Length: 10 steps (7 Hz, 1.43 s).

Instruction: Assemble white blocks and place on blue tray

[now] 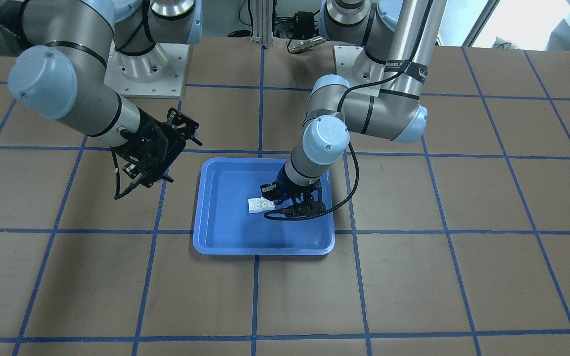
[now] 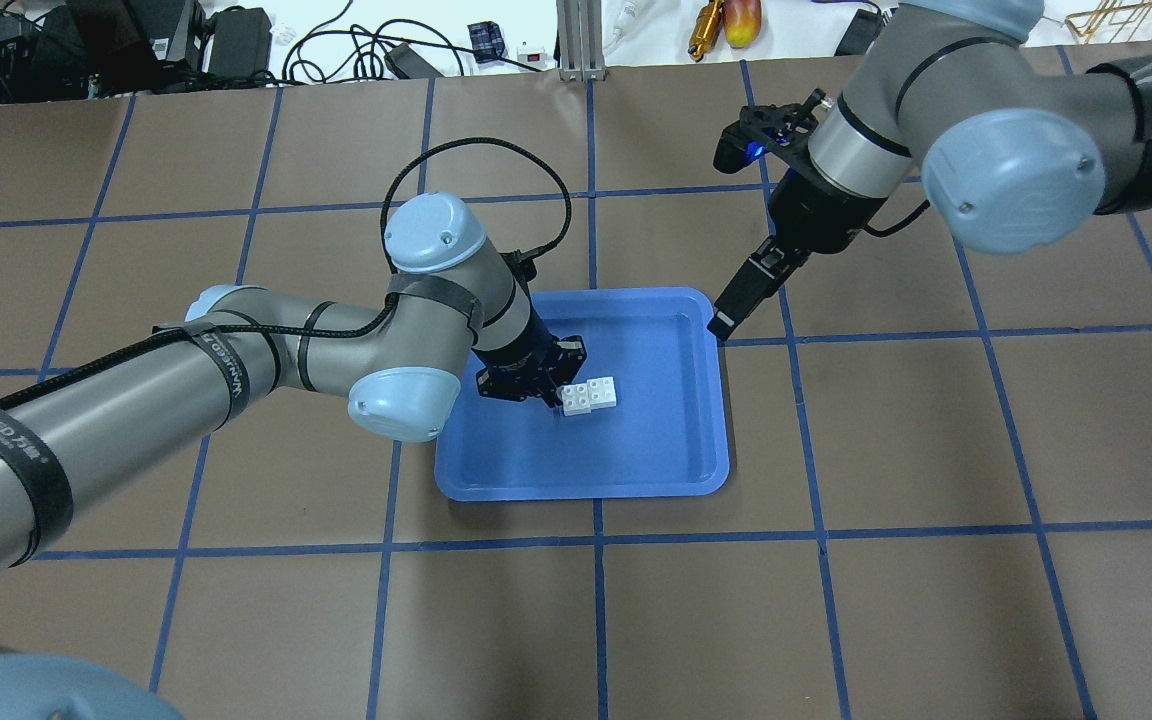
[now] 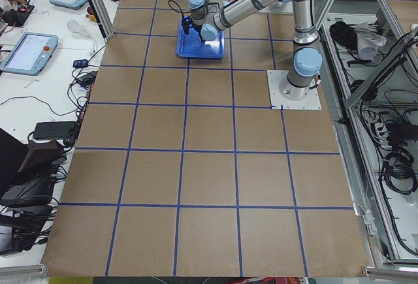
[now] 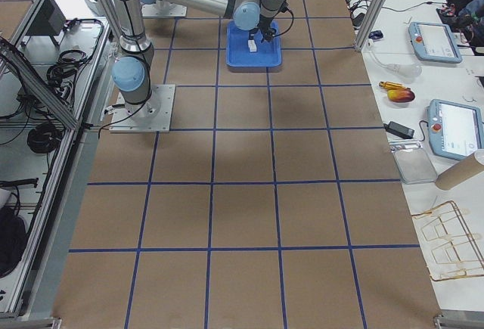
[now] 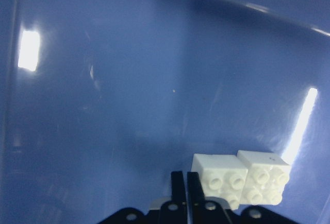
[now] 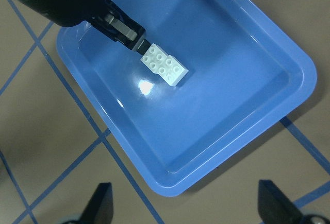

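The white blocks (image 2: 591, 396), seemingly joined, lie near the middle of the blue tray (image 2: 586, 490), so placing looks nearly done: the left gripper (image 5: 184, 193), pressed together beside them, should lift clear without nudging, while the right gripper (image 6: 188, 206) hangs spread by the tray's far right corner.

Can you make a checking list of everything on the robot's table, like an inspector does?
Surface: brown table with blue grid lines.
Job's things: two white blocks touch side by side inside the blue tray; cannot tell if they are clicked together.
Clutter: nothing seen.
Grippers: left gripper shut, at the blocks' end; right gripper open, holding nothing, near the tray's corner.
Cables: black cable loops above the left arm.
Surroundings: wires and gadgets past the table's far edge.
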Each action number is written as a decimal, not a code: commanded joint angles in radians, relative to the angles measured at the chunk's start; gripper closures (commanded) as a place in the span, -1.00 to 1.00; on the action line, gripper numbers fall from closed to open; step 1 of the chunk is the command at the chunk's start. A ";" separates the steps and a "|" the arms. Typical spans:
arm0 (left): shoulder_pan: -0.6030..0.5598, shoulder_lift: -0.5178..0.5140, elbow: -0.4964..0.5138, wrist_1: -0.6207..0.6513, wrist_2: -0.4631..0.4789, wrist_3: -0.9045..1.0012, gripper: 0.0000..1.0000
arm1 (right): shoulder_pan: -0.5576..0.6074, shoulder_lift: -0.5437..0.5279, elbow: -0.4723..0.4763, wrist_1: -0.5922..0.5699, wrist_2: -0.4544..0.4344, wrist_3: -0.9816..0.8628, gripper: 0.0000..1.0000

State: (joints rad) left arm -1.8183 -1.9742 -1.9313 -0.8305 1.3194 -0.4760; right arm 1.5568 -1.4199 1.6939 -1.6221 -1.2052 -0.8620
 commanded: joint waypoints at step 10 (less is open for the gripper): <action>-0.006 -0.006 0.003 0.028 -0.005 -0.061 0.67 | -0.026 -0.036 -0.076 -0.036 -0.321 0.947 -1.00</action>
State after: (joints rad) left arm -1.8239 -1.9791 -1.9283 -0.8062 1.3148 -0.5226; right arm 1.5311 -1.4495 1.6181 -1.6542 -1.5177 -0.0548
